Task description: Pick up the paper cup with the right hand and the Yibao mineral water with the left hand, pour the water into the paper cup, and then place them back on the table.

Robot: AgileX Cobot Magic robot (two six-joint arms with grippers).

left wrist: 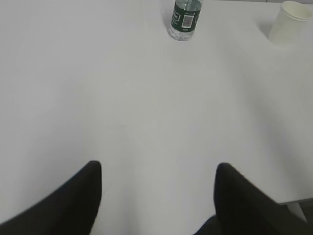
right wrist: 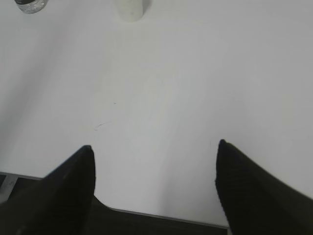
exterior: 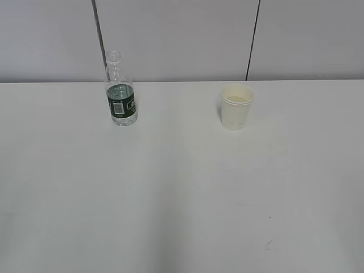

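The Yibao mineral water (exterior: 120,91), a small clear capless bottle with a dark green label, stands upright at the back left of the white table (exterior: 182,193). The cream paper cup (exterior: 236,106) stands upright at the back right. In the left wrist view the bottle (left wrist: 185,19) is far ahead and the cup (left wrist: 290,22) sits at the top right. My left gripper (left wrist: 159,169) is open and empty over the near table. In the right wrist view the cup (right wrist: 129,11) and the bottle's base (right wrist: 32,6) show at the top edge. My right gripper (right wrist: 154,149) is open and empty near the table's front edge.
A grey wall (exterior: 182,40) with dark vertical seams stands behind the table. The table's front edge (right wrist: 161,215) shows just under my right gripper. Neither arm shows in the exterior view.
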